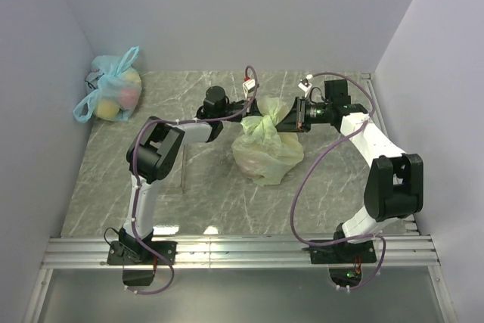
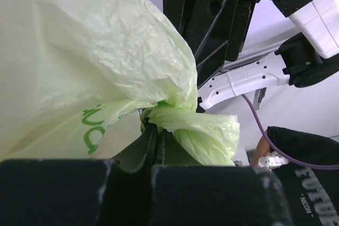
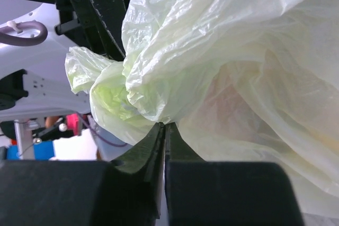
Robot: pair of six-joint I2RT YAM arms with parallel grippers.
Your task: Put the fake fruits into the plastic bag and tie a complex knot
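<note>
Two claws, one bag: left claw (image 2: 157, 132) and right claw (image 3: 164, 129) each pinch the knotted top of the pale green plastic bag (image 1: 266, 150).

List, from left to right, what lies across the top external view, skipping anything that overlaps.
light blue knotted bag → left arm's elbow → plastic bag → right arm's elbow
</note>
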